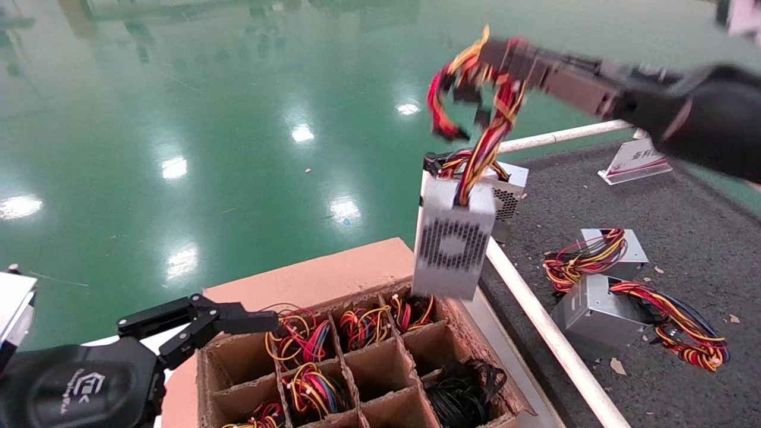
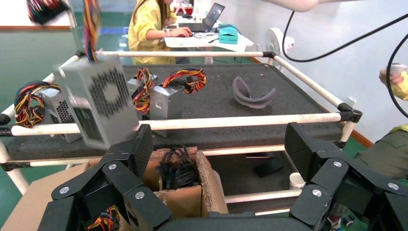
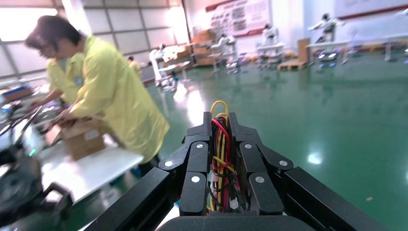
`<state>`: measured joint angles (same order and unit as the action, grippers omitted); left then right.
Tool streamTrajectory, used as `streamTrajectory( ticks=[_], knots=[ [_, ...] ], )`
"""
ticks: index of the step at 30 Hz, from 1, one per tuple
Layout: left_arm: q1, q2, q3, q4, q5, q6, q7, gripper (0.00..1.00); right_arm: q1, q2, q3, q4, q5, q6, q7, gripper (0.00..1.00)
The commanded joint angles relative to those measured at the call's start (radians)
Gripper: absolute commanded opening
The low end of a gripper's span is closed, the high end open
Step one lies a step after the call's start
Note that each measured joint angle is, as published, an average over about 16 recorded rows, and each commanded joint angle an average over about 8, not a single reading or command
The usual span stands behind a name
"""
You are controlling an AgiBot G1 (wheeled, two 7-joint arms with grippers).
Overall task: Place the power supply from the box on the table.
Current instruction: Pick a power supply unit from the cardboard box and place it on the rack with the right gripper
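A silver power supply (image 1: pixel 453 244) with a round honeycomb grille hangs in the air above the far right corner of the cardboard box (image 1: pixel 309 276), beside the table's rail. Its coloured wires (image 1: pixel 484 142) run up into my right gripper (image 1: pixel 505 56), which is shut on them (image 3: pixel 219 144). In the left wrist view the same power supply (image 2: pixel 98 106) dangles tilted before the table (image 2: pixel 216 101). My left gripper (image 1: pixel 238 321) is open at the box's left far edge, with nothing between its fingers (image 2: pixel 142 144).
Three more power supplies (image 1: pixel 594 309) (image 1: pixel 618 249) (image 1: pixel 508 190) lie on the table (image 1: pixel 684 226). A white rail (image 1: pixel 547 333) separates box and table. Cells hold coloured wire bundles (image 1: pixel 362 324) and a black cable bundle (image 1: pixel 461 389). A sign card (image 1: pixel 636 160) stands far right.
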<state>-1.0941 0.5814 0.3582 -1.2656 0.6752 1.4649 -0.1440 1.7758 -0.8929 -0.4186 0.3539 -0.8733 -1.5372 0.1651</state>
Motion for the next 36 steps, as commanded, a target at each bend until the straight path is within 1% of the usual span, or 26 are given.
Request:
streamTrajectory(
  ticks=[1, 4, 8, 11, 16, 20, 25, 31, 36],
  knots=[
    [0.0, 0.0, 0.0, 0.0, 0.0, 0.0, 0.0, 1.0, 0.031, -0.001, 0.0, -0.015, 0.004, 0.003, 0.006, 0.0],
    [0.0, 0.0, 0.0, 0.0, 0.0, 0.0, 0.0, 1.0, 0.08, -0.022, -0.005, -0.084, -0.013, 0.06, -0.017, 0.0],
    [0.0, 0.0, 0.0, 0.0, 0.0, 0.0, 0.0, 1.0, 0.131, -0.053, -0.011, -0.18, -0.037, 0.185, -0.055, 0.0],
    [0.0, 0.0, 0.0, 0.0, 0.0, 0.0, 0.0, 1.0, 0.151, -0.074, -0.015, -0.235, -0.052, 0.276, -0.083, 0.0],
    [0.0, 0.0, 0.0, 0.0, 0.0, 0.0, 0.0, 1.0, 0.156, -0.098, -0.019, -0.291, -0.061, 0.357, -0.121, 0.0],
    [0.0, 0.0, 0.0, 0.0, 0.0, 0.0, 0.0, 1.0, 0.148, -0.113, -0.017, -0.321, -0.059, 0.393, -0.142, 0.0],
    [0.0, 0.0, 0.0, 0.0, 0.0, 0.0, 0.0, 1.0, 0.132, -0.124, -0.011, -0.343, -0.051, 0.417, -0.157, 0.0],
    [0.0, 0.0, 0.0, 0.0, 0.0, 0.0, 0.0, 1.0, 0.107, -0.12, -0.006, -0.356, -0.045, 0.415, -0.166, 0.0],
    [0.0, 0.0, 0.0, 0.0, 0.0, 0.0, 0.0, 1.0, 0.089, -0.106, -0.006, -0.361, -0.044, 0.396, -0.165, 0.0]
  ],
)
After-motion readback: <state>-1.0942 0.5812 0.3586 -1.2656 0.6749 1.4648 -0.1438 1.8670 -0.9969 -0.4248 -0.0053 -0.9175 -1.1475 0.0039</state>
